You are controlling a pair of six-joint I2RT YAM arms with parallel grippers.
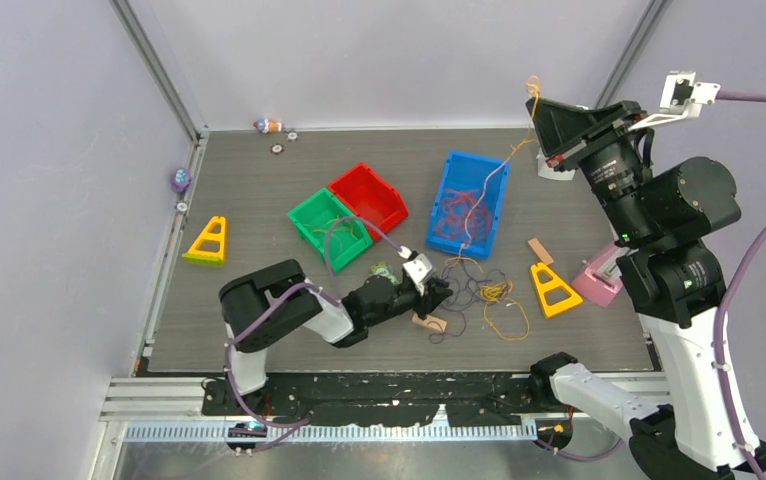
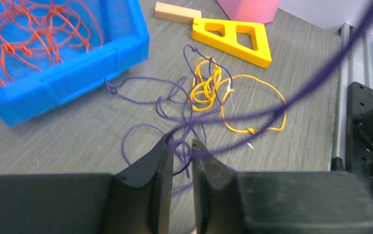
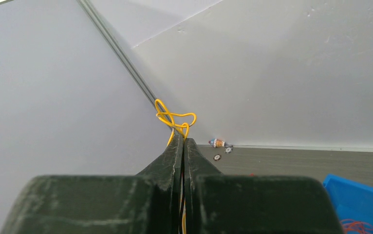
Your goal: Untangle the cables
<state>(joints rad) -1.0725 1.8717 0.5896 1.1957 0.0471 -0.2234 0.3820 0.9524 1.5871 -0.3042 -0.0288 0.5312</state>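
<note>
The cables (image 1: pixel 474 290) are string-thick. Purple strands (image 2: pixel 140 90) sprawl in loose loops on the worktop (image 2: pixel 77 141), tangled with a yellow bunch (image 2: pixel 206 87), and orange-red ones (image 2: pixel 28 34) lie heaped in the blue bin (image 2: pixel 77 73). My left pincer (image 2: pixel 182 145) sits low, jaws narrowly apart around purple strands; I cannot tell whether it bites. My right pincer (image 3: pixel 183 139), raised high, is clenched on a yellow cable (image 3: pixel 175 119) that trails down over the bin.

On my gray table (image 1: pixel 259 180) lay a blue bin (image 1: pixel 475 158), a red bin (image 1: pixel 364 175), a green bin (image 1: pixel 304 212), two yellow triangles (image 1: pixel 203 257), a pink block (image 1: pixel 594 285) and loose purple and yellow cables (image 2: pixel 205 92).
</note>
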